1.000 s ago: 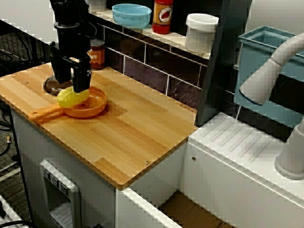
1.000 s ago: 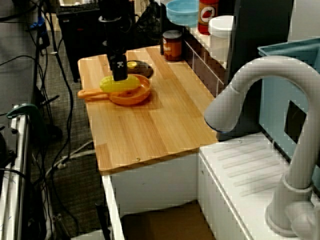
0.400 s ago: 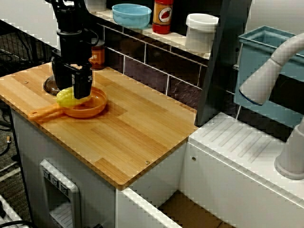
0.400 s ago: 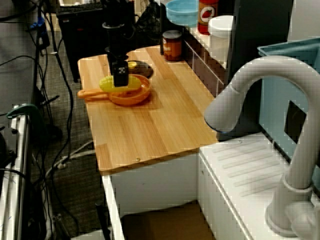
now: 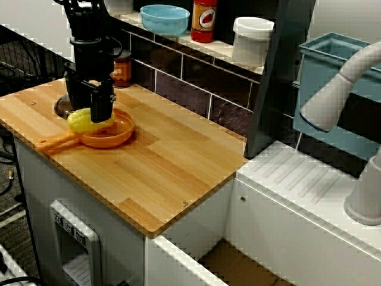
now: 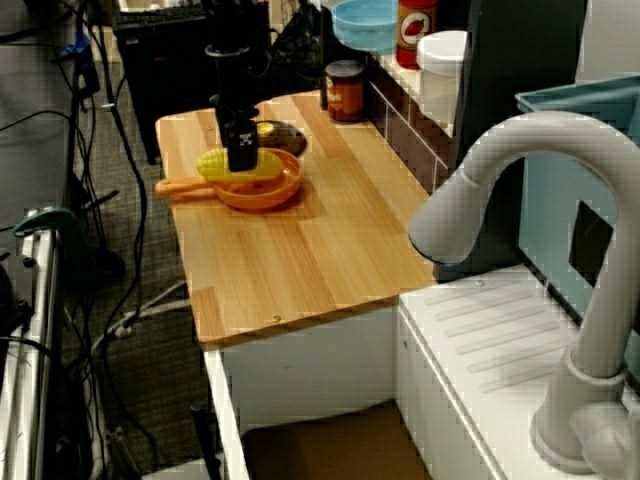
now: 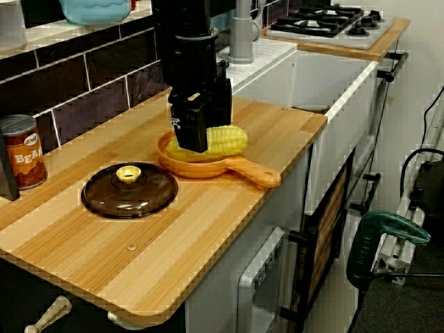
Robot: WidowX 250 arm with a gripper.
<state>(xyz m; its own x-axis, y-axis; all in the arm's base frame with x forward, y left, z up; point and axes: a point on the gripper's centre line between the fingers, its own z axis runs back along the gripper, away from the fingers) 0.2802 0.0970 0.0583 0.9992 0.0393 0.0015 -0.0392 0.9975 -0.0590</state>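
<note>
A yellow corn cob [image 7: 225,141] lies across an orange pan [image 7: 208,168] with a long handle, on the wooden counter [image 7: 104,257]. My black gripper [image 7: 198,139] stands upright over the pan, its fingers straddling one end of the cob and shut on it. In the view from the counter's front, the corn [image 5: 80,121] sticks out to the left of the gripper [image 5: 98,113] over the pan's [image 5: 116,134] rim. In the view from the sink side, the gripper [image 6: 241,160] hides the middle of the corn [image 6: 215,163] in the pan [image 6: 270,195].
A dark glass lid [image 7: 128,189] with a yellow knob lies beside the pan. A bean can [image 7: 24,161] stands by the tiled wall. On the shelf are a blue bowl [image 5: 165,18], a red bottle [image 5: 203,19] and a white container [image 5: 252,39]. A grey faucet [image 5: 339,89] rises at the right.
The gripper came down a little onto the corn, and the cob has shifted slightly toward the pan's handle side and sits a bit higher.
</note>
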